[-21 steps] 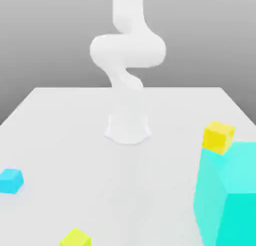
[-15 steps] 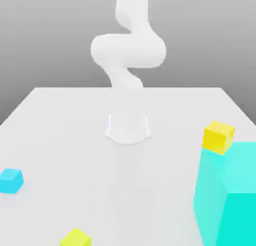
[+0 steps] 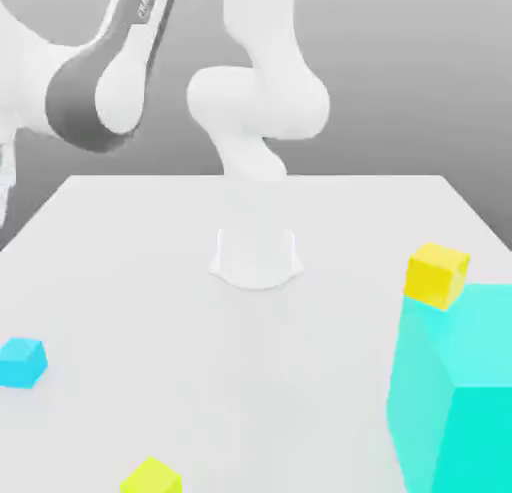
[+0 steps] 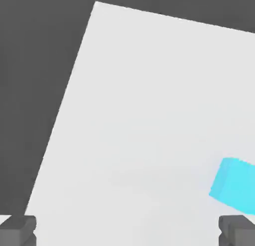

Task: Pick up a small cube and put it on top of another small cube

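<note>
The small sky-blue cube [image 3: 21, 362] lies on the white table near the exterior view's left edge. In the hand view the sky-blue cube [image 4: 234, 185] sits far below, off to one side of the fingers. The small golden-yellow cube [image 3: 436, 275] rests at the exterior view's right, on top of the big turquoise block [image 3: 460, 391]. My gripper [image 4: 127, 231] is open, with one dark fingertip [image 4: 17, 230] at each side and only bare table between them. A grey and white arm link [image 3: 100, 81] hangs high over the table's left side.
A lime yellow-green small cube [image 3: 152, 478] sits at the front edge, left of centre. The arm's round base [image 3: 256, 256] stands mid-table. The table's edge [image 4: 64, 105] and dark floor beyond it show in the hand view.
The arm has swung its upper links into the upper left of the exterior view, over the table's left side. The cubes and the block have not moved.
</note>
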`<state>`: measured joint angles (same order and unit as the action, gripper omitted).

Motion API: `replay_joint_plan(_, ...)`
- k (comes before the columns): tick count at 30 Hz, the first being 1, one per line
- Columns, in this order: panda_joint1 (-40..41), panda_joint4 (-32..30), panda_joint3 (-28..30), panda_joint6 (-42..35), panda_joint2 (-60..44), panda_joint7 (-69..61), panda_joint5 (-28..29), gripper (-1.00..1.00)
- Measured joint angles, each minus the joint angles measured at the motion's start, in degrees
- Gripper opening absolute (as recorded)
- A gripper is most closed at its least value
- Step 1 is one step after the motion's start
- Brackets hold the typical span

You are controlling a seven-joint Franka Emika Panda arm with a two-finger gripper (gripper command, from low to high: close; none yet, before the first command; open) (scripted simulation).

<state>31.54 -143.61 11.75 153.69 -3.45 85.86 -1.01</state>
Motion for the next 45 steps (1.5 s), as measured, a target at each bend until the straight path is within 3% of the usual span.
replay_joint_plan(4,3.43,-1.50,0.62,3.88,-8.55,1.96,-5.71,0.00)
replay_joint_plan(8,6.48,-0.22,-2.60,9.97,-16.88,-0.56,-10.29,0.00)
replay_joint_plan(9,7.30,0.18,-3.58,11.48,-18.81,-1.18,-11.10,-1.00)
replay_joint_plan(16,7.55,0.25,-3.85,11.94,-19.24,-1.18,-11.17,-1.00)
replay_joint_plan(22,4.08,-1.49,-1.21,2.96,-8.20,4.00,-5.40,-1.00)
replay_joint_plan(29,-14.94,2.60,-11.58,-13.94,6.27,16.21,-3.80,-1.00)
replay_joint_plan(34,-22.93,5.03,-19.17,-24.32,14.55,23.03,-4.64,-1.00)
replay_joint_plan(39,-30.41,6.09,-27.28,-32.24,21.15,28.25,-6.19,-1.00)
replay_joint_plan(42,-34.19,4.69,-32.66,-31.02,20.89,31.55,-6.70,-1.00)
replay_joint_plan(43,-34.63,3.51,-33.52,-29.13,20.11,32.09,-6.66,1.00)
replay_joint_plan(45,-34.63,3.51,-33.52,-29.13,20.11,32.08,-6.66,1.00)
